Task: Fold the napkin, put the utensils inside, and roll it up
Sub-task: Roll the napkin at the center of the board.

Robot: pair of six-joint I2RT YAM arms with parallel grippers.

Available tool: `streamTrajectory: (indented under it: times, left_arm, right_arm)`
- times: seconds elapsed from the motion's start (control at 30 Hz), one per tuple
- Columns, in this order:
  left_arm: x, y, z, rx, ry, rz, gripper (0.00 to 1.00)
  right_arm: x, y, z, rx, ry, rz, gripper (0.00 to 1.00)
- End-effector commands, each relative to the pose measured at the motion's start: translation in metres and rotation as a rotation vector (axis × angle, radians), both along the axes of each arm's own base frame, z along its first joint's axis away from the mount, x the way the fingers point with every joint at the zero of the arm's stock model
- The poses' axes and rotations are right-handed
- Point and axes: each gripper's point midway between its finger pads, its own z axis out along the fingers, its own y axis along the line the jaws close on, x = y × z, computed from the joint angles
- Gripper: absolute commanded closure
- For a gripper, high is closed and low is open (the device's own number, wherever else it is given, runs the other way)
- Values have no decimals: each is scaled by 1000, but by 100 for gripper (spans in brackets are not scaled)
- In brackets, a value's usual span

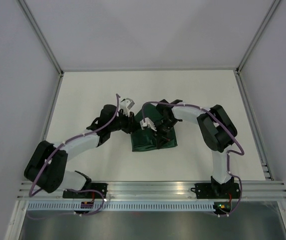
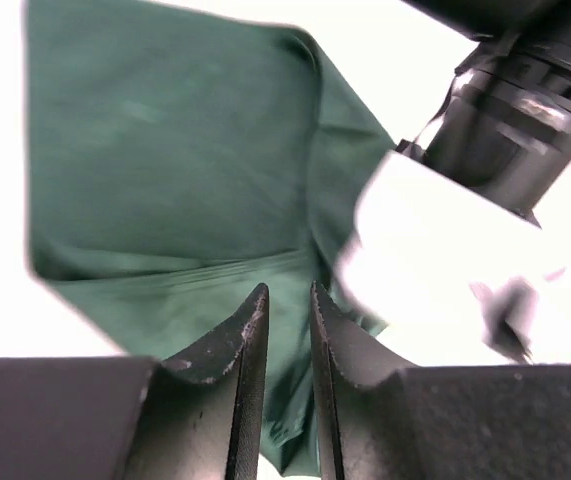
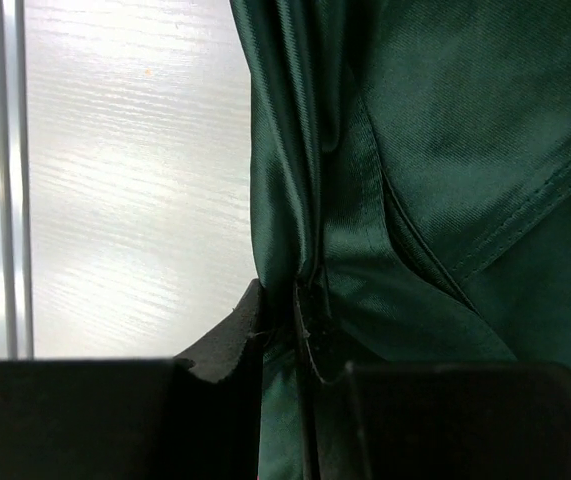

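The green napkin (image 1: 145, 142) lies bunched up in the middle of the white table (image 1: 198, 95), between the two arms. The right gripper (image 3: 287, 300) is pinching a fold of the napkin tight, and the cloth is bunched into long folds there. The left gripper (image 2: 285, 305) is by the napkin's far left corner. Its fingers (image 2: 250, 345) are just a little apart, and I cannot tell if any cloth is caught between them
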Motion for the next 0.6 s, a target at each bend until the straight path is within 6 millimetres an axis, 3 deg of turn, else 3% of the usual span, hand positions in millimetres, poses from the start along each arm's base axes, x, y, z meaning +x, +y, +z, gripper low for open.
streamTrajectory:
  times: [0.0, 0.03, 0.07, 0.23, 0.33, 0.57]
  left_arm:
    - [21, 11, 52, -64, -273, 204, 72]
    - [18, 20, 44, -39, -289, 239, 71]
    - [15, 21, 53, -47, -332, 249, 70]
    - [-6, 13, 54, 72, -501, 240, 65]
    - [-21, 2, 55, 133, -590, 189, 61]
    - [-62, -47, 24, 363, -768, -96, 57]
  right_arm:
    - [-14, -28, -25, -101, 152, 9, 89]
    - [-13, -28, -24, -97, 170, 5, 89]
    - [-11, -28, -24, -97, 181, 0, 89]
    - [-3, -28, -26, -109, 243, -29, 89]
    - [-1, -28, -27, -114, 255, -37, 90]
    - [3, -27, -29, -121, 269, -59, 90]
